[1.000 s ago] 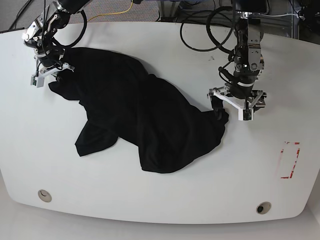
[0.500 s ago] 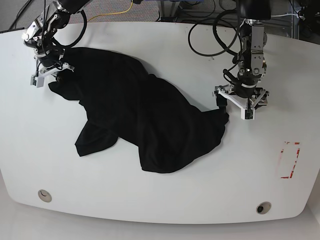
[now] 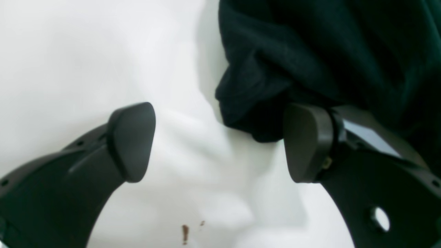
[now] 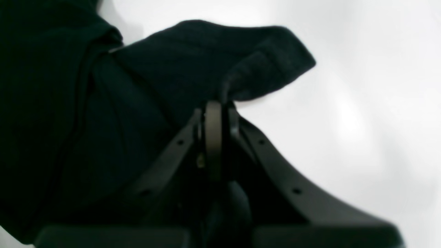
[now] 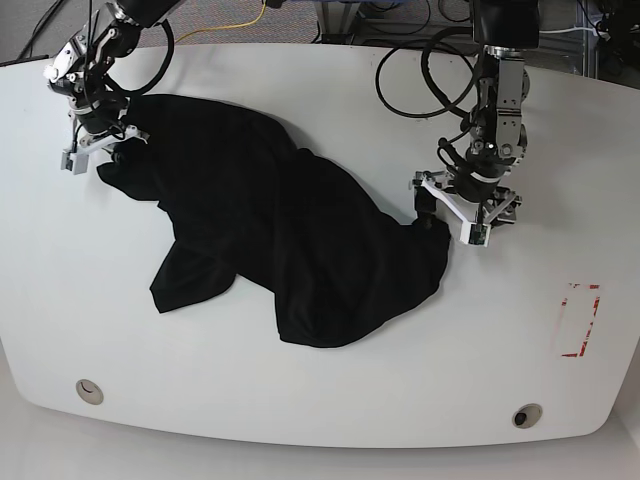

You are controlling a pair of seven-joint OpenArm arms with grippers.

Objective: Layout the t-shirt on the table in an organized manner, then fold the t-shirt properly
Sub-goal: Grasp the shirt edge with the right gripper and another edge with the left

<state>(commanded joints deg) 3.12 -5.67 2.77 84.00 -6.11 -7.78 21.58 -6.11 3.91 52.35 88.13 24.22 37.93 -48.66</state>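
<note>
The black t-shirt (image 5: 300, 230) lies crumpled across the middle of the white table (image 5: 330, 400). My left gripper (image 5: 447, 214) is at the shirt's right corner. In the left wrist view it (image 3: 218, 143) stands open, and a bunched fold of the t-shirt (image 3: 275, 86) pokes in beside the right finger (image 3: 306, 144), over bare table (image 3: 86, 51). At the shirt's far left corner, my right gripper (image 5: 104, 152) holds cloth. In the right wrist view it (image 4: 213, 115) is shut on a hem of the t-shirt (image 4: 241, 58), just above the table (image 4: 361, 103).
A red rectangle marking (image 5: 580, 320) sits near the table's right edge. Two grommet holes (image 5: 89, 391) (image 5: 526, 415) lie along the front edge. Black cables (image 5: 410, 70) loop on the table behind my left arm. Small brown specks (image 3: 185, 233) mark the surface under my left gripper.
My left gripper has shifted left, closer in on the shirt's right corner. The right gripper and the rest of the shirt have barely moved.
</note>
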